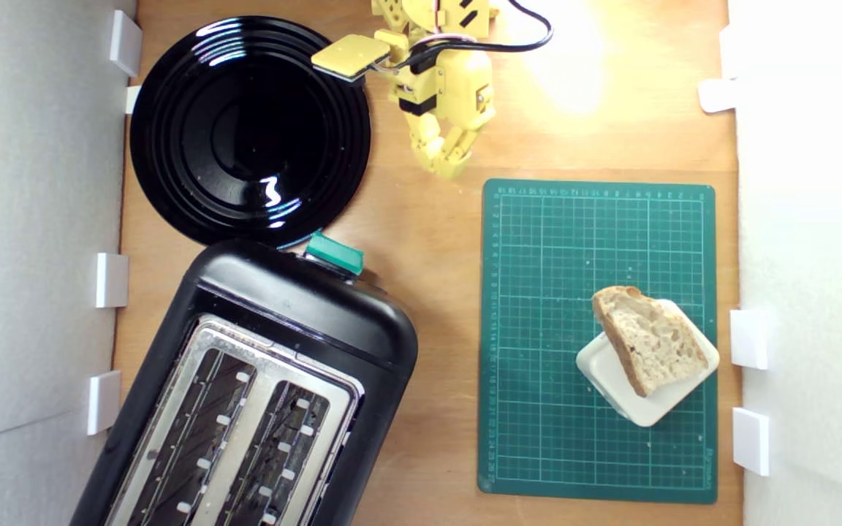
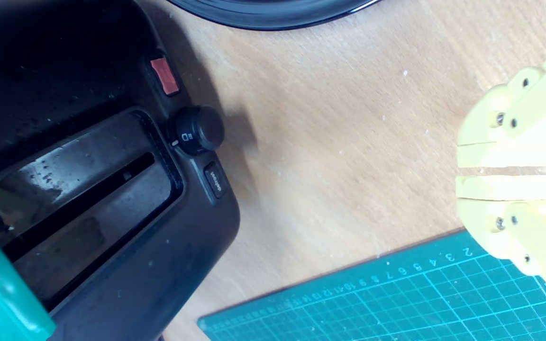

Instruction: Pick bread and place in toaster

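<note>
The bread (image 1: 650, 342), a wedge-shaped slice with pale crumb and brown crust, lies on a white rounded square block (image 1: 647, 376) at the lower right of the green cutting mat (image 1: 596, 336) in the exterior view. The black toaster (image 1: 260, 394) with a silver top plate and two long empty slots stands at the lower left; its green lever knob (image 1: 333, 253) points toward the plate. My yellow gripper (image 1: 449, 166) hangs near the top centre, just off the mat's far left corner and far from the bread. In the wrist view its fingertips (image 2: 462, 171) nearly touch, part shut on nothing, with the toaster's end (image 2: 112, 189) beside them.
A round glossy black plate (image 1: 249, 131) lies at the upper left of the exterior view, just beyond the toaster. White brackets (image 1: 111, 280) line both side walls of the wooden table (image 1: 435, 292). A black cable (image 1: 523, 40) loops off the arm.
</note>
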Robot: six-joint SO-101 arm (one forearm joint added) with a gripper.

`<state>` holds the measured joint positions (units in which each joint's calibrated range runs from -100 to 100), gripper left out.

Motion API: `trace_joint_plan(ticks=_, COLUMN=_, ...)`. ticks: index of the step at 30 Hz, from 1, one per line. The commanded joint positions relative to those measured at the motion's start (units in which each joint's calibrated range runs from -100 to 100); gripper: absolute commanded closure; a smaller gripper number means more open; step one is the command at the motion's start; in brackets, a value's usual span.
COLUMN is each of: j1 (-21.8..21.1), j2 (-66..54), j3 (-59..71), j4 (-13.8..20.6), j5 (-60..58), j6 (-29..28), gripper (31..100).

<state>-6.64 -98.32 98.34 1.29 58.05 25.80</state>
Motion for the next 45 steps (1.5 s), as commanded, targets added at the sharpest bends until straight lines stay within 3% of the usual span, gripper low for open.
trace_joint_plan(ticks=1, j1=-0.13, j2=-0.52, j3=0.3, j4=0.34, j5=0.48, j6=-0.19, gripper=83.3)
trace_joint_plan(ticks=26, j1=-0.13, j2=-0.52, j3=0.3, j4=0.43, j5=0.48, j6=-0.19, gripper=83.3)
trace_joint_plan(ticks=29, j1=-0.37, j2=-0.43, j3=0.3, j4=-1.47, j5=0.57, j6=-0.29, gripper=83.3)
trace_joint_plan(ticks=45, j1=-0.37, j2=-0.43, j3=0.3, j4=-2.1, j5=0.48, j6=-0.19, gripper=83.3)
